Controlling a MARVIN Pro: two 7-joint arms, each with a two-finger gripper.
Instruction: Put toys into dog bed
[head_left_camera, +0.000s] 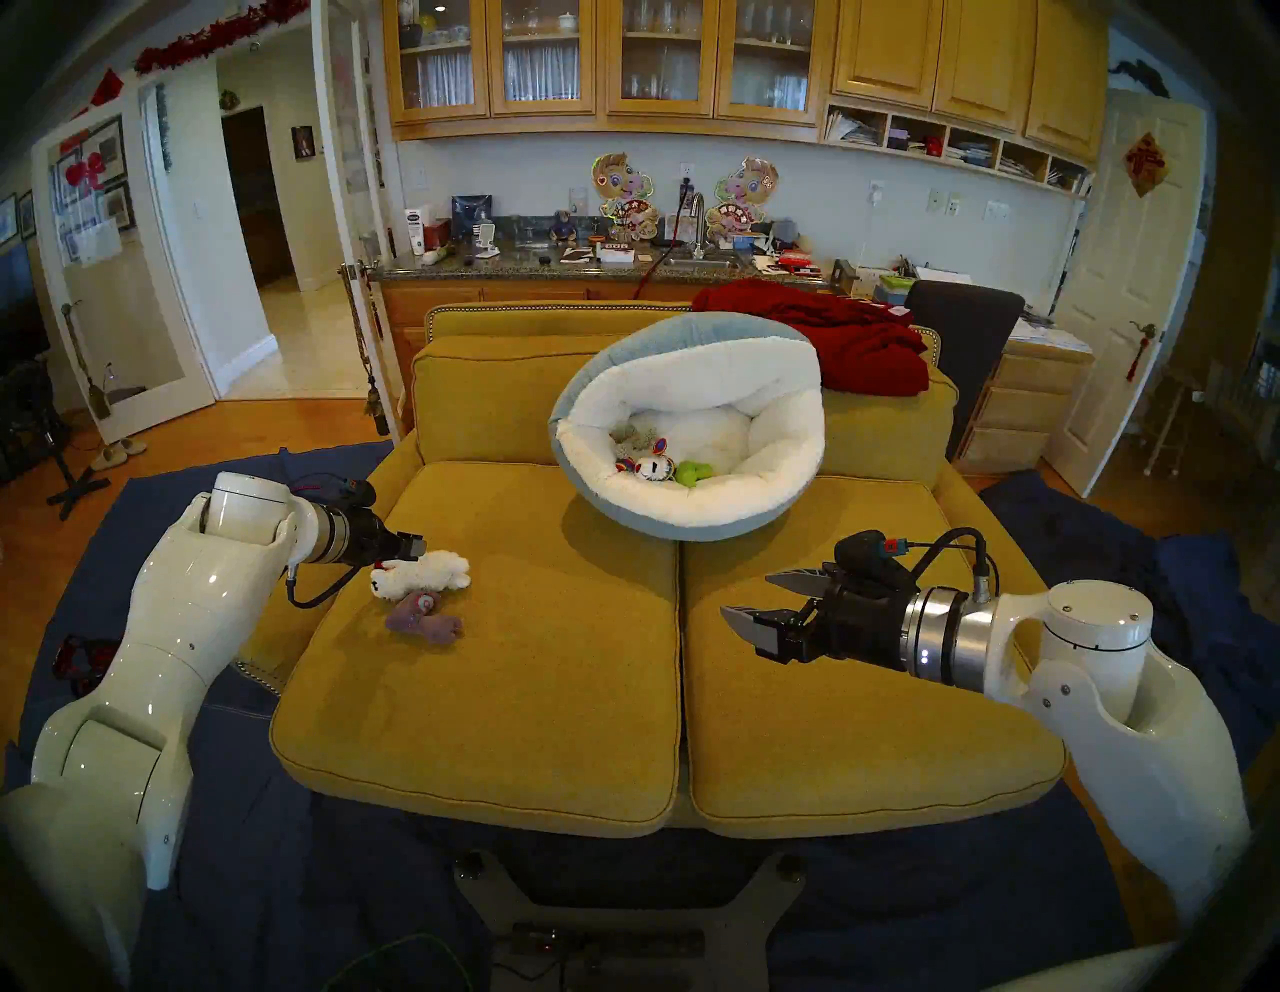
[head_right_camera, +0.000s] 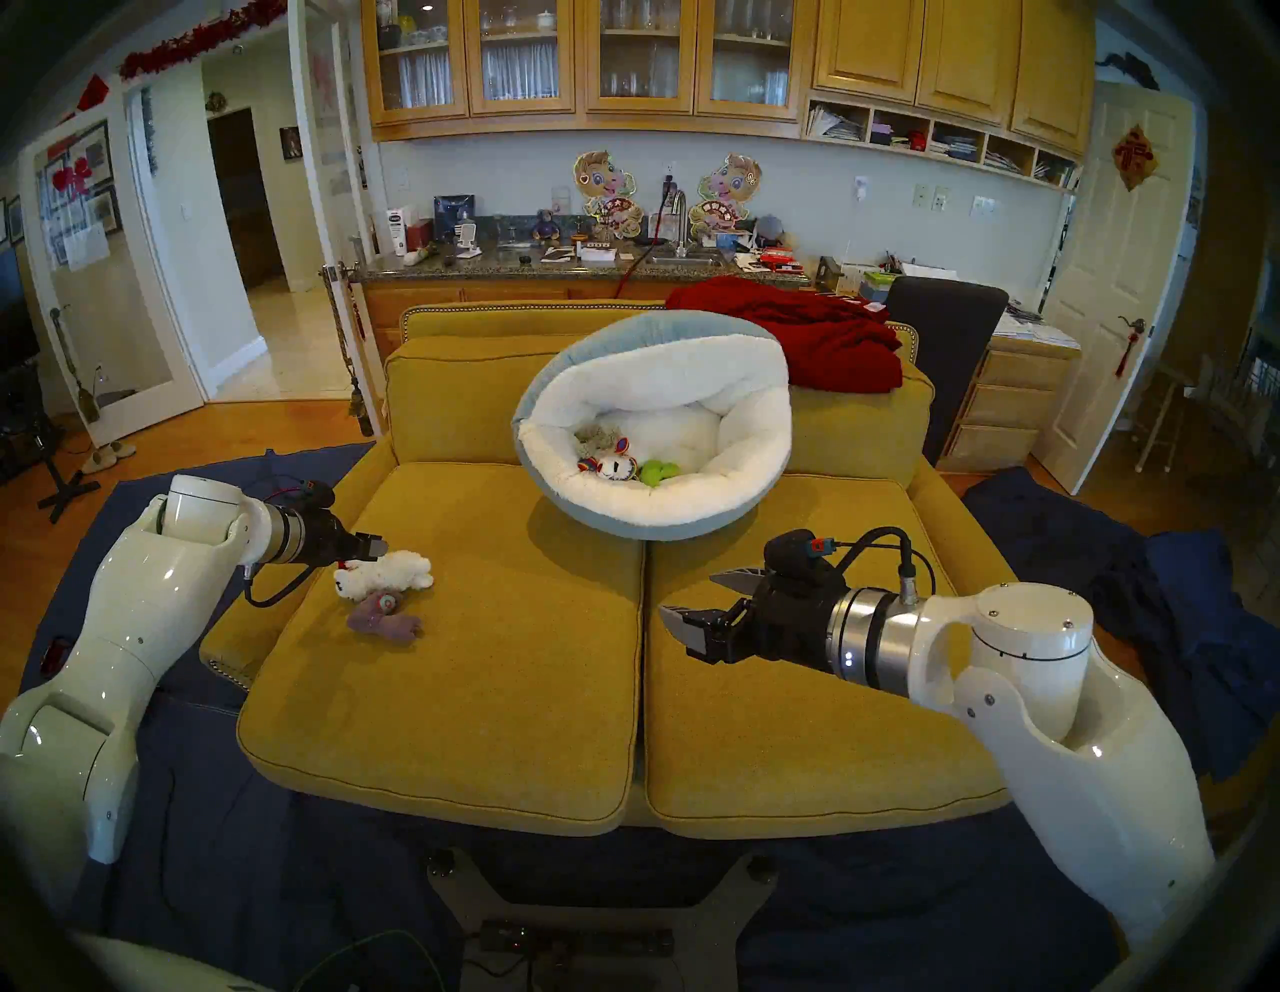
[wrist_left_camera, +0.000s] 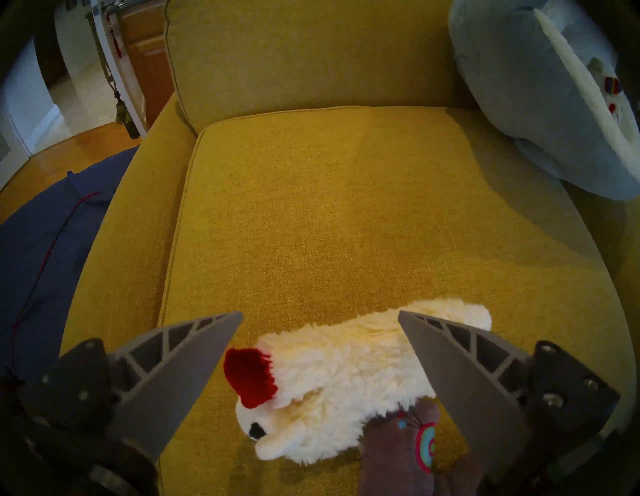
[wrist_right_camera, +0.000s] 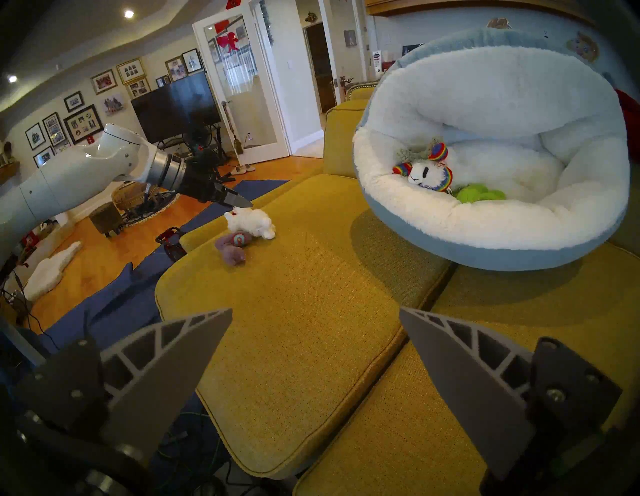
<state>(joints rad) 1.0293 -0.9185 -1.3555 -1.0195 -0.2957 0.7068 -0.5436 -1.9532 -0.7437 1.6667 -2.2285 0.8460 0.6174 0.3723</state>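
Note:
The dog bed, pale blue outside and white fleece inside, leans tilted against the sofa back. In it lie a white llama with rainbow trim, a green cactus and a grey-beige plush. On the left seat cushion a white lamb with a red patch at its head rests partly over a purple-grey plush. My left gripper is open just above the lamb's left end, one finger on either side. My right gripper hangs open and empty over the right seat cushion.
The mustard-yellow sofa fills the middle of the head views. A dark-red blanket drapes over its back at the right, with a dark chair behind. Dark blue cloth covers the floor around the sofa.

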